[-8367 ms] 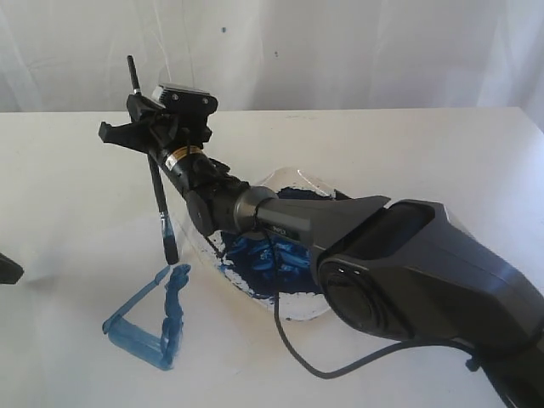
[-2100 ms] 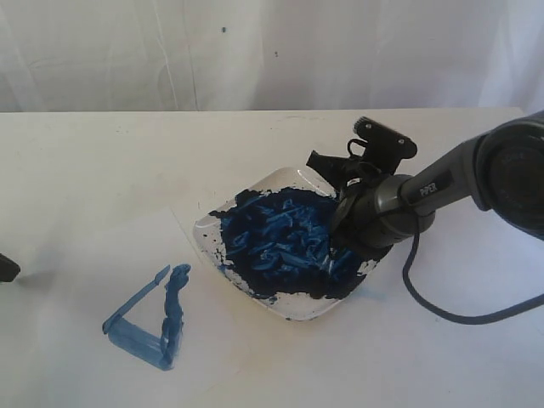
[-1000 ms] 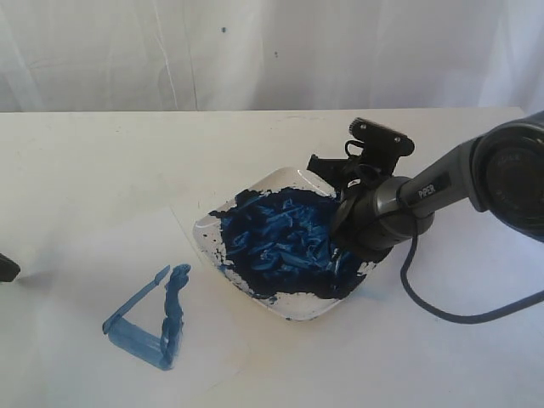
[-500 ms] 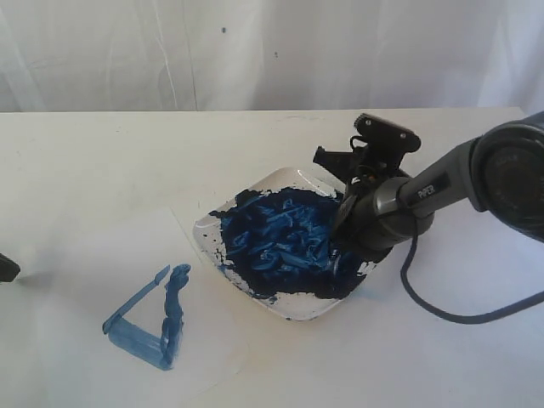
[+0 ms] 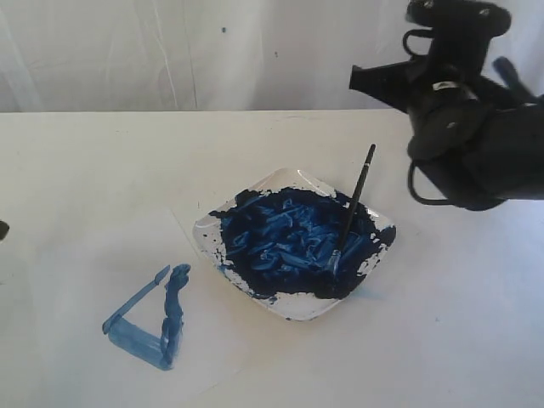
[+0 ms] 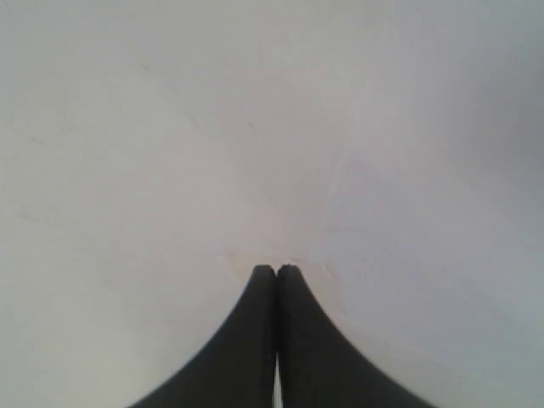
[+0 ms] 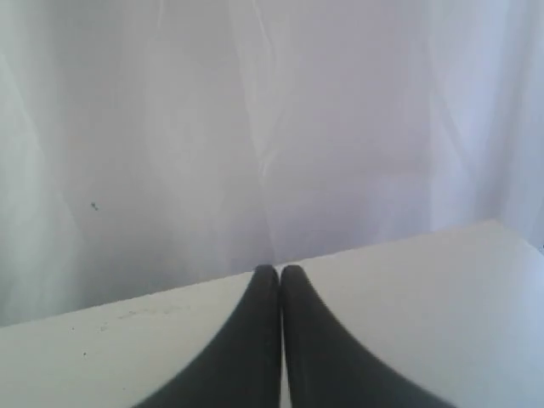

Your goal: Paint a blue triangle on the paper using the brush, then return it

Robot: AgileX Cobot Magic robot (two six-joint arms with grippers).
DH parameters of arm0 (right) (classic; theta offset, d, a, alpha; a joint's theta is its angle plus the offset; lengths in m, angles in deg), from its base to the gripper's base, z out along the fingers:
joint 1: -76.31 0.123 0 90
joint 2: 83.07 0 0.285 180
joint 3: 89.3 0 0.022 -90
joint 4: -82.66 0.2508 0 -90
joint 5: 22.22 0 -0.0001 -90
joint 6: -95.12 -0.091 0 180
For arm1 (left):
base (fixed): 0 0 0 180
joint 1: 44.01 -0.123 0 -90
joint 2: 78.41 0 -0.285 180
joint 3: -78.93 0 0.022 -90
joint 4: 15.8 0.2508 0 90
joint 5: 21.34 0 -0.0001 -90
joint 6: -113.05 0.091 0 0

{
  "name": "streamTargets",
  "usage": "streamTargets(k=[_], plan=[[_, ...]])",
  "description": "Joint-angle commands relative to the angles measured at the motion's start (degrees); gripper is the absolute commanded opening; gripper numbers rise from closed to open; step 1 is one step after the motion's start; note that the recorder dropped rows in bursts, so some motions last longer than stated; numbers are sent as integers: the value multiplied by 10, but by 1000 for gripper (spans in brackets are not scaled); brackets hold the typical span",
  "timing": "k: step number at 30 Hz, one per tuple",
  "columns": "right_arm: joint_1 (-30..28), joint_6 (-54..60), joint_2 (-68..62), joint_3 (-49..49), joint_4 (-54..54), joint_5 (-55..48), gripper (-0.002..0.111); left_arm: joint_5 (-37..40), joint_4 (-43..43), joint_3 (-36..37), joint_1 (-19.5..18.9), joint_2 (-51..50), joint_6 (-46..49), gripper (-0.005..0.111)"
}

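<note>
The brush (image 5: 352, 209) leans in the white dish (image 5: 289, 308), its tip down in the dark blue paint and its black handle slanting up to the right. The blue triangle (image 5: 149, 319) is painted on the paper (image 5: 110, 255), left of the dish. My right gripper (image 7: 279, 270) is shut and empty, its black fingers pointing at the curtain. In the exterior view its arm (image 5: 459, 110) is raised at the top right, well above the dish. My left gripper (image 6: 276, 269) is shut and empty over bare white surface. Only a dark sliver (image 5: 2, 229) of it shows at the left edge.
A white curtain (image 5: 212, 51) hangs behind the table's far edge. The white table (image 5: 442, 340) extends to the right and front of the dish. A black cable loops beside the raised right arm.
The right gripper let go of the brush in the dish and rose up and to the right. The brush now rests alone in the paint. The left arm's sliver shrank slightly.
</note>
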Motion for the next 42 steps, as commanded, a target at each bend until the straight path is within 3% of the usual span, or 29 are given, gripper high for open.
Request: streamTargets(k=[1, 8, 15, 20, 25, 28, 32, 34, 38, 42], plan=[[0, 37, 87, 52, 14, -11, 0, 9, -78, -1, -16, 70, 14, 0], [0, 42, 188, 114, 25, -43, 0, 15, -106, -1, -48, 178, -9, 0], [0, 157, 330, 164, 61, -198, 0, 13, -196, -1, -87, 303, -14, 0], [0, 189, 421, 194, 74, -250, 0, 11, -160, -1, -87, 384, -19, 0], [0, 217, 499, 230, 96, -250, 0, 2, -178, -1, -87, 477, -83, 0], [0, 298, 541, 252, 173, -237, 0, -2, -194, -1, -87, 521, -94, 0], [0, 489, 579, 279, 370, -169, 0, -7, -185, -1, -87, 567, -99, 0], [0, 577, 591, 294, 399, -120, 0, -2, -178, -1, -87, 587, -137, 0], [0, 591, 614, 320, 399, -100, 0, 52, -178, -1, -87, 618, -234, 0], [0, 590, 629, 321, 399, -121, 0, 191, -165, -1, -87, 631, -297, 0]])
